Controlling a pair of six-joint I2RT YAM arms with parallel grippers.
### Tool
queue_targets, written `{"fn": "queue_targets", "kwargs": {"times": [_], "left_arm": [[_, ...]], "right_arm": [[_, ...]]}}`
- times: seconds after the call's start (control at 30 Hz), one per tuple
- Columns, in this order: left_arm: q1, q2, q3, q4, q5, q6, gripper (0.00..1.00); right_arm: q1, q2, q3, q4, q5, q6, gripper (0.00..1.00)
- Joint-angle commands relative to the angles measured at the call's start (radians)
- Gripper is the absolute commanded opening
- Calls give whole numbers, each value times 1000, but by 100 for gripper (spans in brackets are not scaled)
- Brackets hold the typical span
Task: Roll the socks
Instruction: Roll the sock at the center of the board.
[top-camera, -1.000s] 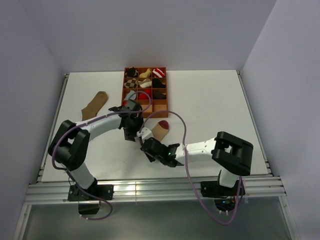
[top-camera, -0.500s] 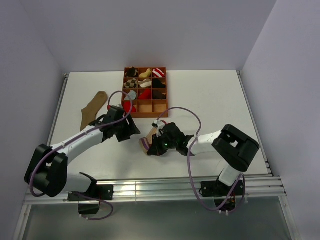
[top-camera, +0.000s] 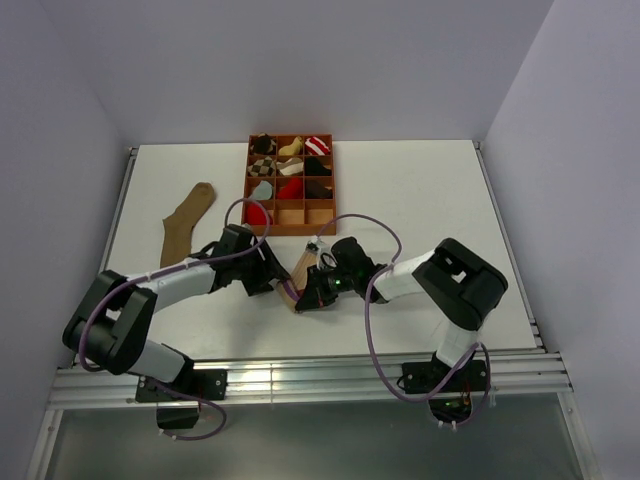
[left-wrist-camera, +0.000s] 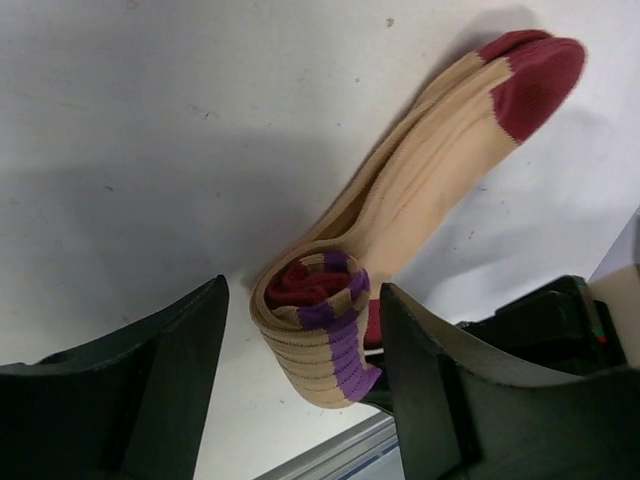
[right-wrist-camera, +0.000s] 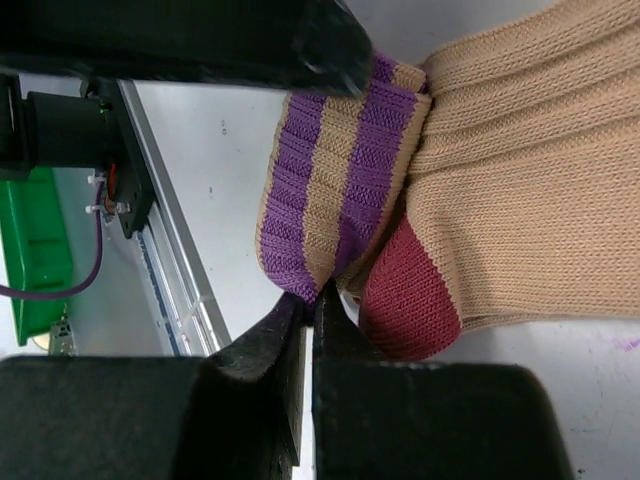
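Note:
The beige sock (top-camera: 303, 265) with maroon toe and purple cuff stripes lies in front of the box, its cuff end curled into a roll (left-wrist-camera: 318, 320). My left gripper (top-camera: 274, 280) (left-wrist-camera: 302, 300) is open, with one finger on each side of that roll and not touching it. From the other side my right gripper (top-camera: 298, 298) (right-wrist-camera: 311, 305) is shut, its tips pinching the striped cuff edge (right-wrist-camera: 330, 190). The brown sock (top-camera: 188, 220) lies flat at the far left. A red sock (top-camera: 257, 213) sits by the box's near left corner, partly behind a cable.
An orange compartment box (top-camera: 291, 231) stands at the back centre, with small bundles in most of its cells. Purple cables (top-camera: 375, 300) loop from both arms over the table. The metal rail (top-camera: 300, 375) runs along the near edge.
The sock's cuff end is still curled up in the right gripper. The left gripper drew back left, opened wider, then came in around the roll.

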Motion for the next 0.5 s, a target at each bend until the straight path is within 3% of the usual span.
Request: {"fn": "queue_targets", "kwargs": {"times": [0.0,0.2,0.3,0.33,0.4,0.47], "left_arm": [[-10,43,7,44,23,-18,66],[-32,92,-4,-14,-6,-21,50],[-47,129,17,-68,-24,1,35],[-50,143,28,-83,-36,8,22],[-53,181,66,-138,-43,36,17],[-56,203,108,-172,-55,57,14]], "right_arm": [[-12,24,35,-70,-24,-24,0],[-31,38,52,-103,-17,-32,0],[-32,20,64,-138,-1,-44,3],[-32,7,69,-152,35,-52,5],[-31,-46,80,-217,92,-84,11],[-28,-115,89,-285,187,-122,24]]}}
